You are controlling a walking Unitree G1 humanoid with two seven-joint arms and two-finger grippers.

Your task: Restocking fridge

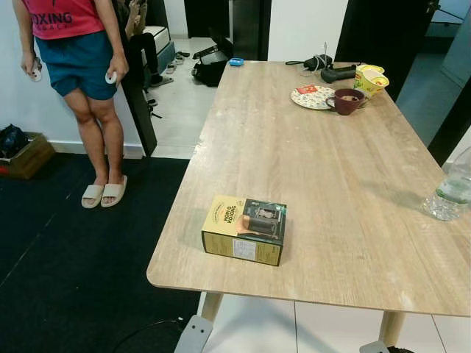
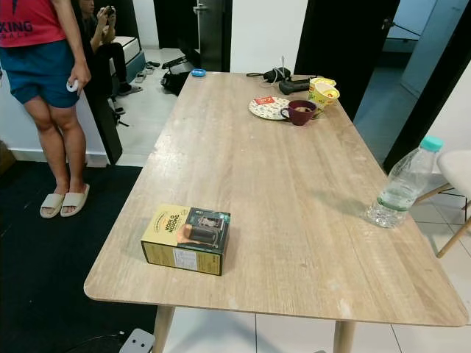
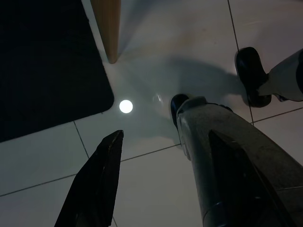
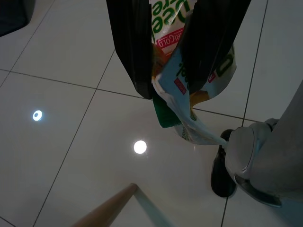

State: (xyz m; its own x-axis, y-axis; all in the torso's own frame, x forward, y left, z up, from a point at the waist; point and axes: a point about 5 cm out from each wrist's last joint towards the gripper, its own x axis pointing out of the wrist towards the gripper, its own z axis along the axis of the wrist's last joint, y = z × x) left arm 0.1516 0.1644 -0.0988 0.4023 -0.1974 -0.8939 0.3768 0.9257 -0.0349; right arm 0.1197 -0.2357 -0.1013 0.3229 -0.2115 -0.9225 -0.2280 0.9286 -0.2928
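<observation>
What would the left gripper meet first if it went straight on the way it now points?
Probably the white tiled floor: the left gripper hangs open, pointing down at bare tile, with nothing between. The robot's own leg runs close beside that line.

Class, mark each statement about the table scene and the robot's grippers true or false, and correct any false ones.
1. The yellow box lies near the table's front edge. True.
2. The right gripper is empty. False: it is shut on a green and white packet.
3. The maroon cup stands at the table's far end beside a patterned plate. True.
4. The water bottle lies on its side. False: it stands upright.
5. The left gripper holds the box. False: it hangs open above the floor.
</observation>
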